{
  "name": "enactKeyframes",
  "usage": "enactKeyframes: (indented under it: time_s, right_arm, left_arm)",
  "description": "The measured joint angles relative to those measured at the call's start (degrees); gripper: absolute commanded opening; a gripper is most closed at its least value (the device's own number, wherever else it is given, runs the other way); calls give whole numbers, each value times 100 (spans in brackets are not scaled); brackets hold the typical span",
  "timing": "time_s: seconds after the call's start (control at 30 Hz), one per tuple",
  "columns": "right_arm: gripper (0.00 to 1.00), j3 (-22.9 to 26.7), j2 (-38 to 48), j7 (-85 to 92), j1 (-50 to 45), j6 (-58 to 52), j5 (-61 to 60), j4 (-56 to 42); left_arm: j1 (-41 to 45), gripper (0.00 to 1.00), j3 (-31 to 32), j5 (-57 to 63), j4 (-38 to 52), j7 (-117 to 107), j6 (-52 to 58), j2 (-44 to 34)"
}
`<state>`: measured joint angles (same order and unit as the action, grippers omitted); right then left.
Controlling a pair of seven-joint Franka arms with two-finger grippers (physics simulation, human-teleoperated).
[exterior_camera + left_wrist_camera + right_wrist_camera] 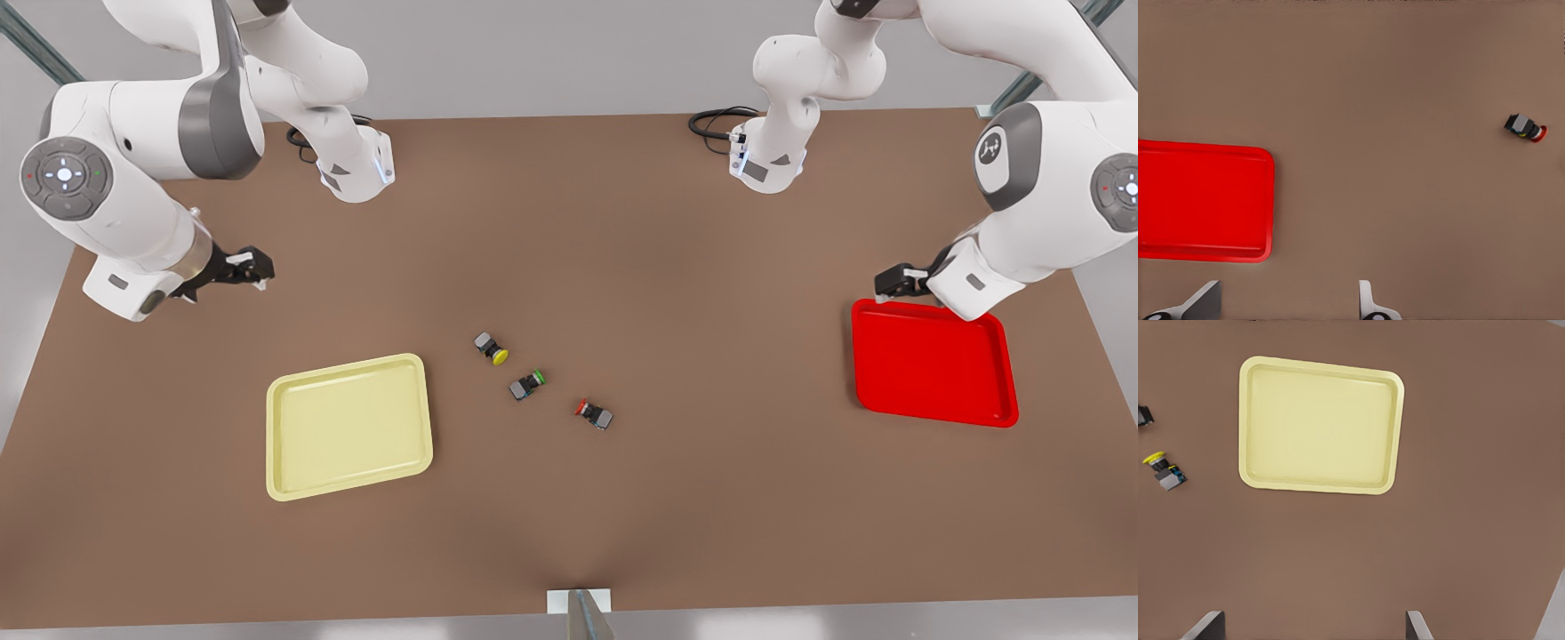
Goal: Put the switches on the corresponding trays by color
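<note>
Brown tabletop (pixel 658 267) | yellow switch (pixel 491 348), green switch (pixel 526 384), red switch (pixel 594 414) lie loose mid-table, between yellow tray (pixel 348 427) and red tray (pixel 933 363) | left gripper (pixel 893 284) at red tray's far edge, fingers (pixel 1368 303) spread wide, empty | right gripper (pixel 249 267) beyond yellow tray, wide, empty
</note>
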<state>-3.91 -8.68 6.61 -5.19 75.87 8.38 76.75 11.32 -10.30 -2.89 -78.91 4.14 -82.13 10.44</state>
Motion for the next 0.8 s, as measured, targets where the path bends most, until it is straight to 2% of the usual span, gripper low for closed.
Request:
enactKeyframes:
  time_s: [0.13,0.2,0.33,0.4,0.57,0.63,0.7,0.8]
  right_arm:
    - [100,1,-8,52,1,90,11,-10]
    - [100,5,-61,75,-59,87,22,-8]
    - [100,9,-984,103,-1142,88,-20,41]
    - [100,8,-1474,66,-1726,275,-141,94]
    - [100,6,-2055,-284,-2327,962,-454,319]
    - [100,7,-2112,-470,-2371,1256,-556,582]
    - [100,6,-2097,-661,-2431,1676,-613,1079]
    - [100,-75,-2050,-923,-2449,2561,-642,2040]
  left_arm:
    - [31,100,15,-2,30,25,-65,65]
    - [246,100,17,13,6,-9,-174,355]
    - [2070,100,37,25,357,-1012,-978,2248]
    - [2501,100,128,10,439,-1842,-1535,2818]
    - [2577,100,406,-81,469,-4154,-2845,3390]
    - [2372,100,747,-106,461,-5074,-3368,3419]
    - [2201,100,1112,-125,465,-5907,-3879,3510]
    - [2157,100,1262,-146,469,-7001,-4482,3673]
